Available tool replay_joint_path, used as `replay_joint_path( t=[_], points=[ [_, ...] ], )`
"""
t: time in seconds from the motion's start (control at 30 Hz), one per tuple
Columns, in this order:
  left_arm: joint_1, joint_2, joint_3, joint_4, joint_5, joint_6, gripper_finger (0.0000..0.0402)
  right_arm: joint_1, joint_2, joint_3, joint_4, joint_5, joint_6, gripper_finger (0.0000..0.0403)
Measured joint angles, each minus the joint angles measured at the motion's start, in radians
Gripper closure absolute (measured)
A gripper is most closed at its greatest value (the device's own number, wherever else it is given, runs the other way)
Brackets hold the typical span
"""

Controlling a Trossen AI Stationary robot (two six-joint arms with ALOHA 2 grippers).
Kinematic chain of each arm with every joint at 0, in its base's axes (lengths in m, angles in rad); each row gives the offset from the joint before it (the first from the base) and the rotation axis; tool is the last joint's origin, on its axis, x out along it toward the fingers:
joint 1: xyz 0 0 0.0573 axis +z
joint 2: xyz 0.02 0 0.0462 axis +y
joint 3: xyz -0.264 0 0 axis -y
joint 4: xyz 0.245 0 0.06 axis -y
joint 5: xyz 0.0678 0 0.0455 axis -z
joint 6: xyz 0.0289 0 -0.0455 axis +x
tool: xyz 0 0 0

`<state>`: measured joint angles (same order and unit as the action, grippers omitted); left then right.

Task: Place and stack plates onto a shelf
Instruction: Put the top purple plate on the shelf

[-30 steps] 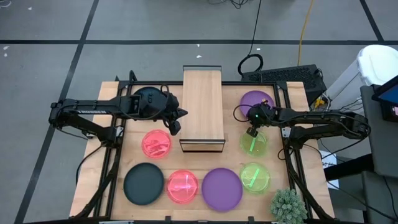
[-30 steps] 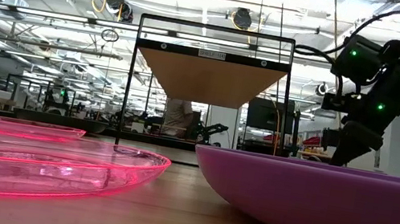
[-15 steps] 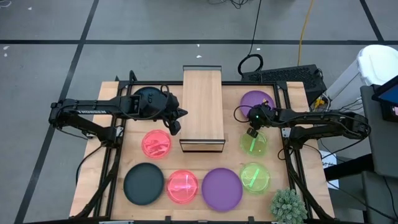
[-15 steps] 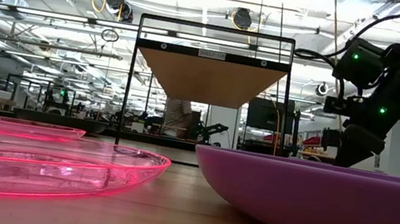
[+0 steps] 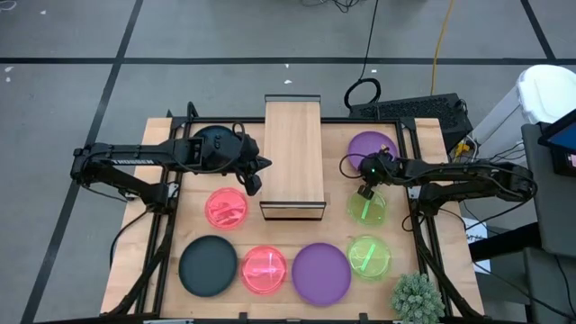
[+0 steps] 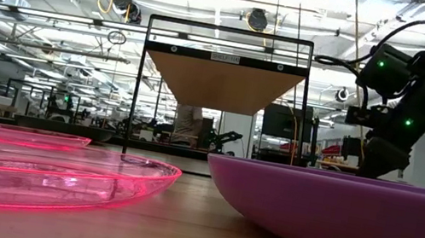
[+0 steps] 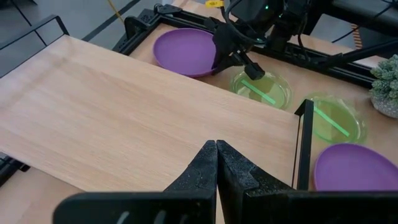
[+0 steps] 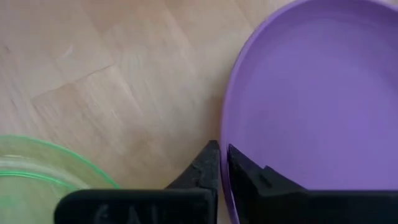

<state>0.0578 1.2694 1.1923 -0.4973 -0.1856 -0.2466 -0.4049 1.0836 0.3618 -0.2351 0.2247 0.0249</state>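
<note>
Purple plate (image 5: 372, 147) at the surface's back right is pinched at its rim by the closed right gripper (image 5: 366, 190) (left gripper (image 5: 253, 184) closed, empty, beside shelf (image 5: 293, 151)); a lift onto the shelf is called for next.

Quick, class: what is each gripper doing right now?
Left gripper: closed, empty, beside the shelf.
Right gripper: closed, holding the purple plate rim.

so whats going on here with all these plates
Two robot arms are working to stack plates on the shelf, whose wooden top is bare. The right hand, shut, sits low between the far purple plate and a green plate, holding the purple plate's rim. The left hand, shut and empty, hovers beside the shelf.
</note>
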Motion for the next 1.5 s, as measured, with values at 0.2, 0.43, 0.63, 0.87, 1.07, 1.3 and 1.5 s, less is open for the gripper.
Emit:
replay_joint_path(
  t=[0.2,0.43,0.63,0.87,1.07,1.3,1.5],
  points=[
    [0.0,0.0,0.0,0.0,0.0,0.006,0.04,0.0,0.001,0.029,0.025,-0.009,-0.011,0.0399],
    [0.0,0.0,0.0,0.0,-0.003,0.009,0.04,0.012,0.002,0.151,-0.085,0.022,-0.008,0.0401],
    [0.0,0.0,0.0,0.0,-0.03,0.009,0.04,0.032,0.002,0.267,-0.163,0.09,-0.008,0.0402],
    [0.0,0.0,0.0,0.0,-0.058,-0.009,0.04,0.086,0.002,0.389,-0.275,0.17,-0.017,0.0402],
    [0.0,0.0,0.0,0.0,-0.079,-0.037,0.04,0.153,0.002,0.475,-0.325,0.179,-0.033,0.0402],
    [0.0,0.0,0.0,0.0,-0.079,-0.151,0.04,0.229,0.002,0.547,-0.413,0.25,-0.004,0.0403],
    [0.0,0.0,0.0,0.001,-0.079,-0.185,0.04,0.273,0.002,0.609,-0.488,0.25,-0.01,0.0403]
  ],
)
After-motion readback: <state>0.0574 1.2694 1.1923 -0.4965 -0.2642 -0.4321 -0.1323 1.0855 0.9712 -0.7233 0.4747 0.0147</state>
